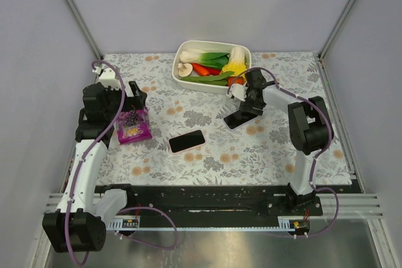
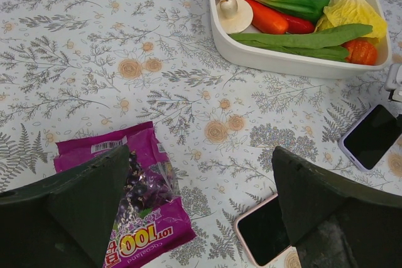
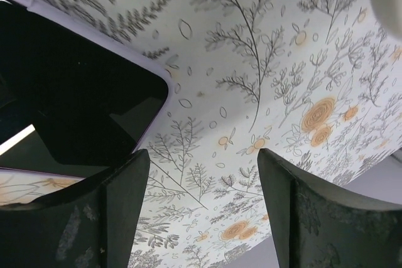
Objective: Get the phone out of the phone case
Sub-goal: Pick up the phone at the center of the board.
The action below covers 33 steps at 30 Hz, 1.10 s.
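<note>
A black phone in a lavender case (image 1: 238,118) lies on the floral cloth right of centre. It fills the upper left of the right wrist view (image 3: 75,86). My right gripper (image 1: 249,106) is open and hovers just above its far corner, with the case's corner beside the left finger and bare cloth between the fingertips (image 3: 204,155). A second phone in a pink case (image 1: 186,141) lies at the table's middle, also in the left wrist view (image 2: 262,233). My left gripper (image 1: 135,100) is open and empty, over a purple snack bag (image 2: 147,218).
A white tray (image 1: 213,86) of plastic vegetables stands at the back centre, just behind my right gripper; its wall shows in the left wrist view (image 2: 282,61). The purple snack bag (image 1: 133,127) lies at the left. Grey walls enclose the table.
</note>
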Available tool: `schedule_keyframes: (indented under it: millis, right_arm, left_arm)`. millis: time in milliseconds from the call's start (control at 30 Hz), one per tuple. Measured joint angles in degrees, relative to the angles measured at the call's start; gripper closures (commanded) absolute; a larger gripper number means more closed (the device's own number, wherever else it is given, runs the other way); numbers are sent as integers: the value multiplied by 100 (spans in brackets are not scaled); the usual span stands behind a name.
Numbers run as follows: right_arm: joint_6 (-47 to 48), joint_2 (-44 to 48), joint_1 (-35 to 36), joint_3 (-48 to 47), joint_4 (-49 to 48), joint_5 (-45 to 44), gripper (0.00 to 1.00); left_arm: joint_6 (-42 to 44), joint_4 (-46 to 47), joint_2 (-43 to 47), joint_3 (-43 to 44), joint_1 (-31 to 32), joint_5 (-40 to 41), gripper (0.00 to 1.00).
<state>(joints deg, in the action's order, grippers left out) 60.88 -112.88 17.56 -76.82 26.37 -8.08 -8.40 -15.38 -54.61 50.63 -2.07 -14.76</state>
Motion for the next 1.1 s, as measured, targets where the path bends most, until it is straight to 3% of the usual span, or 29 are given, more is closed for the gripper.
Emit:
schedule_keyframes:
  millis: [533,800,867,900,1100]
  right_arm:
    - [-162,144,852,15,247,-9,21]
    - [-627,284,1744,15,761,1016,20]
    - [-680,319,1773,13,885,1102,24]
    - [-695,356,1762,13,997,1150,18]
    - [-577,494,1725,-92,1488,1226,10]
  left_arm:
    - [0,0,2,-2,-4,2,1]
    - [2,0,4,-2,-4,2,1]
    - [0,0,4,-2,-4,2,1]
    - [0,0,9,-2,-4,0,1]
    - [2,0,15,-2,-4,0,1]
